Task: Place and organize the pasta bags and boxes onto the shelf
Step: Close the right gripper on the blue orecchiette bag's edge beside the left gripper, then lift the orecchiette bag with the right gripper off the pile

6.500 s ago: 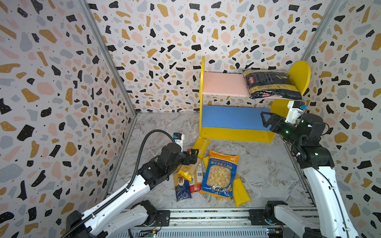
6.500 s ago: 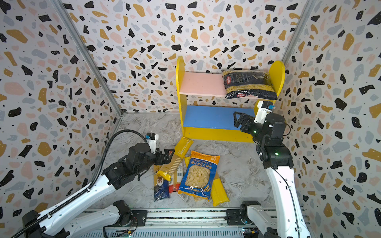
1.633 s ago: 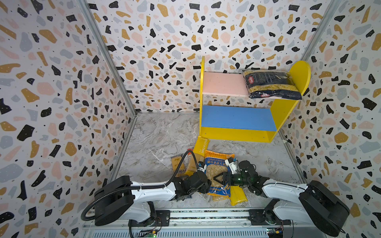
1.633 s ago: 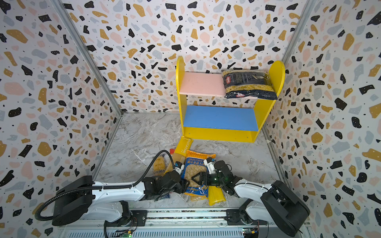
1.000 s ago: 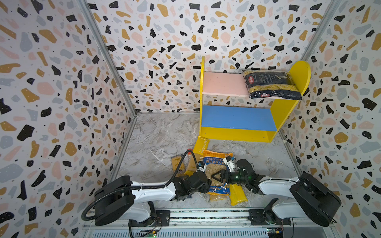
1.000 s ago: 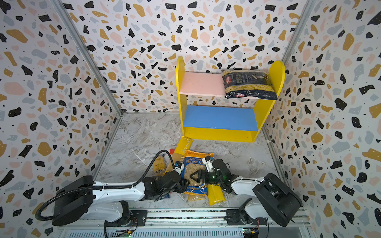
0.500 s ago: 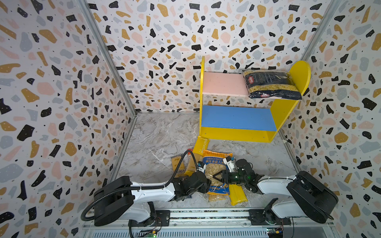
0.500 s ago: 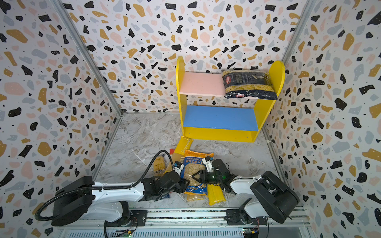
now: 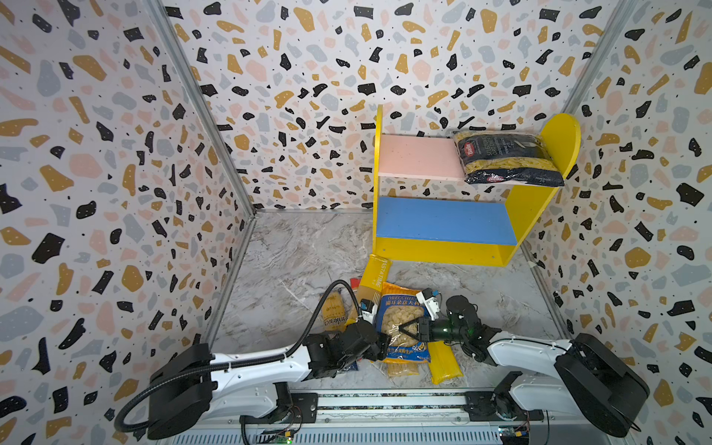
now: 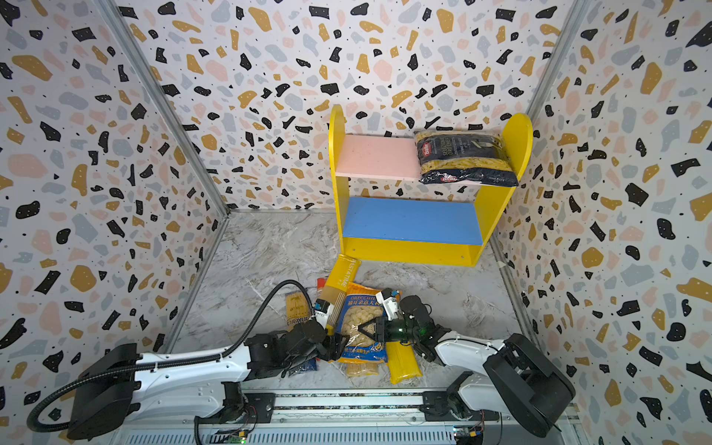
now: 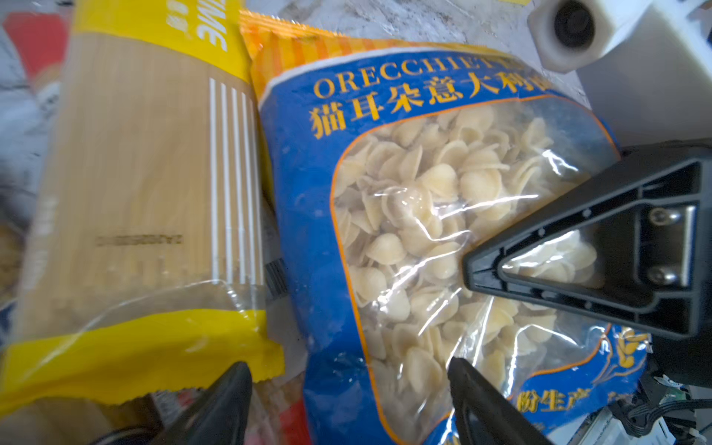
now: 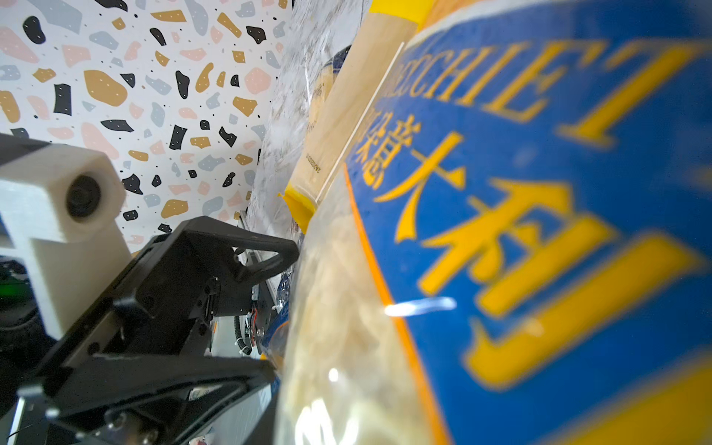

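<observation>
Well in front of the shelf, off its left end, the orecchiette bag lies flat atop the heap of packs. A long spaghetti pack touches its side and points toward the shelf's base. Both arms reach in low from the side away from the shelf.

The right gripper has the bag between its jaws. One finger presses on the clear window with the film creased round it, and the other is hidden beneath, so it reads as a narrow pinch on the bag. The left gripper stands wide and holds nothing. Its fingertips straddle the bag's corner and the spaghetti pack's yellow end.

The step in hand looks like the right arm's lift of this bag toward the shelf. To do it well, the left gripper should first back off, away from the shelf, so nothing snags. A pinch on loose film over shells may slip, so raise slowly and watch for sag, since the contents will likely slump to the low end. Carry it high enough to clear the blue lower board. Then lay it flat on the pink upper board beside the penne bag, which fills that board's right end.
</observation>
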Available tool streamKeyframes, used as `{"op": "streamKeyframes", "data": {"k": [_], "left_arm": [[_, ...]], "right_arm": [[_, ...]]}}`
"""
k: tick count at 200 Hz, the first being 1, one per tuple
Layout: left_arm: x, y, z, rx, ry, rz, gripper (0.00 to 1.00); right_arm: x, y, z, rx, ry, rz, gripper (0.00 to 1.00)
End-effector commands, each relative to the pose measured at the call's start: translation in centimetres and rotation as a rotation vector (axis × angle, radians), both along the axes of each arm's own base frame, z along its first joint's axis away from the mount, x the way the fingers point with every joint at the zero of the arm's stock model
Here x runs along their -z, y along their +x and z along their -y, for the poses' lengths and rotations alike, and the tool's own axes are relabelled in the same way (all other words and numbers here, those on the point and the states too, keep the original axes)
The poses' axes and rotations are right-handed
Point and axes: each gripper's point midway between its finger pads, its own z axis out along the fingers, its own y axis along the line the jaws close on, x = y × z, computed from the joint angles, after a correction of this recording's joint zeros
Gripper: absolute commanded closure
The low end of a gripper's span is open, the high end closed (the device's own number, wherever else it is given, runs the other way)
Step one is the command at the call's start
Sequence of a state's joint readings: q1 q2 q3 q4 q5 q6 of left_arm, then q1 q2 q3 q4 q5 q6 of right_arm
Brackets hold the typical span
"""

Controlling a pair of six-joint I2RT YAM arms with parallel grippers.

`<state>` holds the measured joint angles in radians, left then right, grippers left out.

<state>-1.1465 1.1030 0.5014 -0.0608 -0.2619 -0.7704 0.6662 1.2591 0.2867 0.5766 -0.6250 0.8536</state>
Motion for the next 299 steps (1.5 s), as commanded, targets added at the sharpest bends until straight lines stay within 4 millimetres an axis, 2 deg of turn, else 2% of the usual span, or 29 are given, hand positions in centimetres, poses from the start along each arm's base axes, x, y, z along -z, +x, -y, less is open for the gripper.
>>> {"op": "streamKeyframes", "data": {"k": [1,43,73,92,107,138,173,233,299], "left_arm": [[-0.7,0.5,-2.3,-0.063,0.061,0.045,0.16],[-2.6,1.1,-5.8,-0.178,0.083,0.105,0.15],[-3.6,1.4,-8.1,-0.246,0.105,0.137,0.12],[-4.2,1.4,-8.9,-0.266,0.107,0.149,0.06],[-4.5,1.4,-9.1,-0.271,0.097,0.154,0.0],[-4.8,1.5,-9.4,-0.285,0.094,0.159,0.0],[-5.3,1.7,-9.1,-0.278,0.091,0.164,0.0],[-8.6,1.7,-8.5,-0.236,0.055,0.202,0.01],[-10.9,2.2,-8.4,-0.231,0.073,0.245,0.0]], "right_arm": [[-4.8,1.0,-1.0,-0.037,0.124,0.145,0.72],[-6.0,1.0,-0.7,-0.045,0.158,0.164,0.74],[-8.2,0.9,-0.6,-0.053,0.185,0.211,0.75],[-9.8,0.8,-0.5,-0.061,0.195,0.243,0.76],[-10.8,0.7,-0.4,-0.06,0.202,0.266,0.76],[-13.1,0.4,0.0,-0.058,0.223,0.304,0.77],[-16.6,0.0,0.2,-0.065,0.243,0.362,0.77],[-22.1,-0.3,0.7,-0.063,0.246,0.457,0.76],[-28.4,0.0,0.9,-0.054,0.244,0.576,0.76]]}}
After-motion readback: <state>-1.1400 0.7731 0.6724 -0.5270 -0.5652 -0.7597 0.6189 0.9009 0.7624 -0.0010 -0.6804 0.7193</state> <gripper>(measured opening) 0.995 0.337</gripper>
